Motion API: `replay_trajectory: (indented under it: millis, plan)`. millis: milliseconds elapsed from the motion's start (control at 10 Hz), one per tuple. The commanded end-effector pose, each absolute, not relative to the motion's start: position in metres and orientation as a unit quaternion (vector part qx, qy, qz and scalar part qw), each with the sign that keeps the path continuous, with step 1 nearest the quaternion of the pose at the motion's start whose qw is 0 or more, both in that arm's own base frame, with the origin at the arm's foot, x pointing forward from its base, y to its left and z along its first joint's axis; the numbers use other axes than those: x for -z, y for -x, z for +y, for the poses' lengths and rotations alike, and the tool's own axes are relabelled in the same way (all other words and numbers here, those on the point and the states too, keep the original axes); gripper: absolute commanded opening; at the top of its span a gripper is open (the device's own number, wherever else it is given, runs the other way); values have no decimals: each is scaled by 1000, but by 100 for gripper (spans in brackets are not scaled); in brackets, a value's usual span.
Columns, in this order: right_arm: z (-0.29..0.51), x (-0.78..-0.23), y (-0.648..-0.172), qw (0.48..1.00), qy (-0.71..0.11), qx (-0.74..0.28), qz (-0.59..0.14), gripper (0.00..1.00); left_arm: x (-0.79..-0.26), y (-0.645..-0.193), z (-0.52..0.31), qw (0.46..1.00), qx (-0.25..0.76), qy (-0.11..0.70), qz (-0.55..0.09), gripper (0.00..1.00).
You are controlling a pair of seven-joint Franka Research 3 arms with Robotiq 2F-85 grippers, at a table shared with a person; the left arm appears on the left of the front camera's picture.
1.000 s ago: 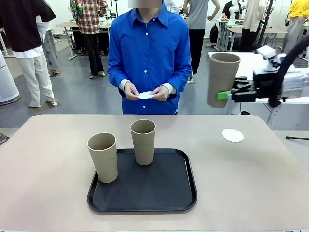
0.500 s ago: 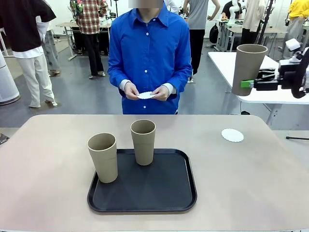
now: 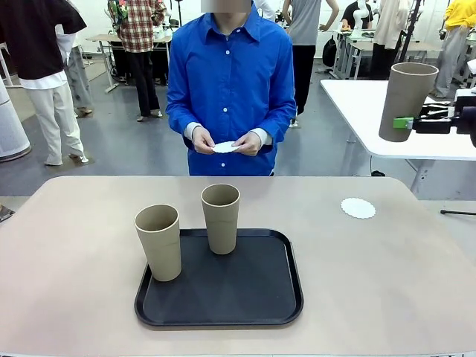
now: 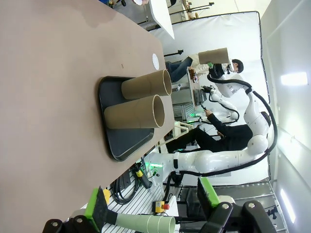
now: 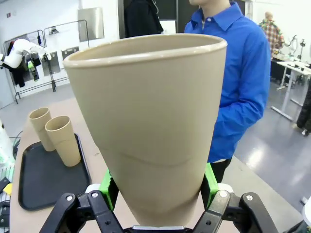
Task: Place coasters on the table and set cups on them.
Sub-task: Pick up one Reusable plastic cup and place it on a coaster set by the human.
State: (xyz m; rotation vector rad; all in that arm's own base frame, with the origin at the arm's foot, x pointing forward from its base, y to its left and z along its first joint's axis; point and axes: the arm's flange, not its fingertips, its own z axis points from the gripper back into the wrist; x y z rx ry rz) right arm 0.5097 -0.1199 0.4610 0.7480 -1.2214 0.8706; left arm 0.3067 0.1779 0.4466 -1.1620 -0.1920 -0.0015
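Note:
High at the right edge of the front view, my right gripper (image 3: 404, 123) is shut on a tan cup (image 3: 407, 89) that hangs upright, above and to the right of the table (image 3: 372, 282). The right wrist view has that cup (image 5: 150, 121) up close between green pads (image 5: 210, 180). One lacy white coaster (image 3: 358, 208) lies on the table's right side, below and left of the held cup. Two more cups (image 3: 158, 242) (image 3: 221, 218) stand on a black tray (image 3: 223, 301). My left gripper (image 4: 153, 204) is open, off the table's edge.
A person in a blue shirt stands at the far side, holding another coaster (image 3: 224, 146) in both hands. The tray sits near the table's front middle. A white table (image 3: 364, 111) stands behind the held cup. Other people move in the background.
My right arm has carried the held cup to the right and higher, from nearer the table's right side out to the picture's right edge. The rest is unchanged.

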Motion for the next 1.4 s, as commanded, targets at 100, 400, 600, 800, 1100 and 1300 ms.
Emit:
replay_trajectory:
  millis: [100,400,600,800,1100,1300]
  plan:
    - [-120,-461,-510,669,-332,-386,-542,81,-448,-305,179,830,2,550,-92,100]
    - [-120,-461,-510,669,-332,-386,-542,81,-448,-305,179,830,2,550,-92,100]
    - [-120,-461,-510,669,-332,-386,-542,81,-448,-305,179,830,2,550,-92,100]
    - [-119,-461,-510,668,-333,-383,-545,81,-448,-305,179,830,2,550,-92,100]
    - [-123,-422,-540,636,-381,-451,-497,81,-448,-305,179,830,2,550,-92,100]
    - [-123,-396,-559,627,-401,-467,-478,81,-448,-305,179,830,2,550,-92,100]
